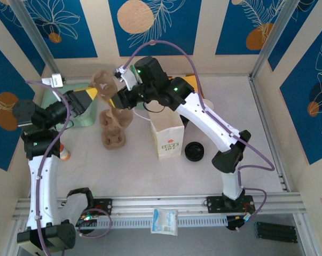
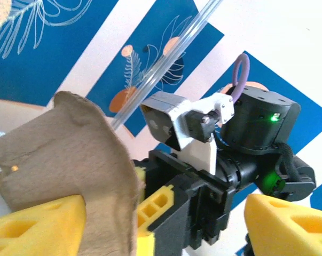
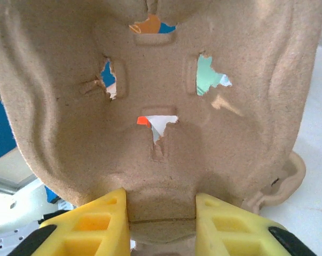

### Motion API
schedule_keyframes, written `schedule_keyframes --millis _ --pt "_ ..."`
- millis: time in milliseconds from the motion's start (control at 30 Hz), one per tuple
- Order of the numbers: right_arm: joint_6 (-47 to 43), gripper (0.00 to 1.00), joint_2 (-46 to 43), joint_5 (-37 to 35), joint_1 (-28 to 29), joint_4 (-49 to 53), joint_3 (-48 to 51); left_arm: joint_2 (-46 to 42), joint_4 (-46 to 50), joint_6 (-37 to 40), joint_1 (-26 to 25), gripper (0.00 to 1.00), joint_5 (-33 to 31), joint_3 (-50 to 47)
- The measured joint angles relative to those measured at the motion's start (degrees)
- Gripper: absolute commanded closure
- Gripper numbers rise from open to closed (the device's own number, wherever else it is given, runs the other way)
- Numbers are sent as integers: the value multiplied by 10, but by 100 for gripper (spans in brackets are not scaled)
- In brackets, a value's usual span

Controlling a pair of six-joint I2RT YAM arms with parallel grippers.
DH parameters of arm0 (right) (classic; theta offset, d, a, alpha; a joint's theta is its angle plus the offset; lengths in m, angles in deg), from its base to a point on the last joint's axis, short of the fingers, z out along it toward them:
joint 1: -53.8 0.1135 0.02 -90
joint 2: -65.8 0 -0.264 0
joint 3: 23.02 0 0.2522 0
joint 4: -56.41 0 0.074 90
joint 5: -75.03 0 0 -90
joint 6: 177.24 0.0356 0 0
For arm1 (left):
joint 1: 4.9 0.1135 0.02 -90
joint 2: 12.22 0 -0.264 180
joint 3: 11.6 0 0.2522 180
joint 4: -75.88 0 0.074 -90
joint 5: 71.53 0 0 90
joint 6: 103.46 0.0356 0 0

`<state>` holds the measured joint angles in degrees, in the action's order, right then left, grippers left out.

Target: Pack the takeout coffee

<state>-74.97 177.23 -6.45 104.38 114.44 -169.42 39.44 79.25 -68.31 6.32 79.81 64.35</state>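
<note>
Cream walls [image 1: 99, 32] carry blue panels [image 1: 171, 21] with white leaf sketches and orange discs. The pale, faintly marbled bench [image 1: 150, 170] is brightly lit. Silver metal posts [image 1: 35, 37] stand in the back corners, and a slotted rail [image 1: 166, 202] runs along the near edge.

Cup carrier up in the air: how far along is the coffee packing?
Early. Done: one pulp cup carrier is up off the carrier stack. In hand: the right gripper clamps it. Left: no cups in it yet; the paper bag waits.

You've got white shells over black joints on the left arm [image 1: 39, 176] and right arm [image 1: 206, 117], green lights [image 1: 175, 88], purple cables [image 1: 169, 44], and ribbed yellow fingers [image 3: 91, 226].
</note>
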Motion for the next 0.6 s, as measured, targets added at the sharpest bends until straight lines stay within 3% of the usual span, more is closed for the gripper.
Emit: schedule_keyframes --millis 300,600 --pt "12 71 0 -6 -21 -4 -79 13 25 13 5 11 -32 43" --pt "31 70 -12 -52 -48 11 -94 26 41 14 7 11 -46 65"
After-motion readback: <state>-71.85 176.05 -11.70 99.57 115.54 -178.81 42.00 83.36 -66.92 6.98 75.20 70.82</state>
